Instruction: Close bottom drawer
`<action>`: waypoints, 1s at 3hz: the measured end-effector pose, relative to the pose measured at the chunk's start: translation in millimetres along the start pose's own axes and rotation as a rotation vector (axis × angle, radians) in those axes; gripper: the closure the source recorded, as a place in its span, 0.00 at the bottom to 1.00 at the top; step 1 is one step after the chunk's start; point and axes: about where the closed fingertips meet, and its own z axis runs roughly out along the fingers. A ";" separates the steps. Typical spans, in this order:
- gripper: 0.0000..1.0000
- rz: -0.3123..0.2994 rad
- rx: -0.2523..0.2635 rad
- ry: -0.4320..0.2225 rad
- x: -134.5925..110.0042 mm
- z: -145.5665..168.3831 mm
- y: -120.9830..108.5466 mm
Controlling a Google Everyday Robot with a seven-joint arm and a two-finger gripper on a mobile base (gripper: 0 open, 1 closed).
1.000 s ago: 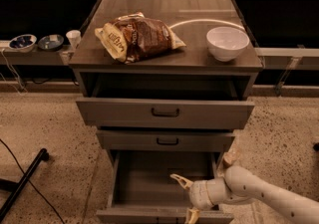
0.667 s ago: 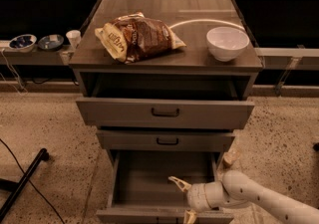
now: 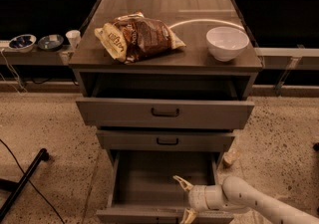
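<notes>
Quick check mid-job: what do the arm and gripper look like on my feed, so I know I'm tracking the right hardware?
The arm, at the lower right, is a smooth, rounded off-white tube with a thicker cylindrical wrist. The gripper, at the front edge of the bottom drawer, has two slim, pale yellowish fingers with pointed tips. No cables show on it.

robot test space dressed up as a break-room pantry
a lone grey-brown wood three-drawer cabinet stands on a speckled stone floor. its tabletop bears a crinkled brown snack bag and a white ceramic bowl. a low side shelf holds a small blue bowl, a small grey bowl and a white paper cup. a black cable and a black stand leg lie on the floor. a white robot arm's gripper hangs, jaws spread, at the front of the pulled-out bottom drawer.
</notes>
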 end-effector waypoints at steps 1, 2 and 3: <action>0.00 -0.047 0.086 0.074 36.6 18.2 -15.6; 0.00 -0.085 0.091 0.114 47.1 25.9 -22.2; 0.03 -0.101 0.064 0.154 58.5 35.3 -24.0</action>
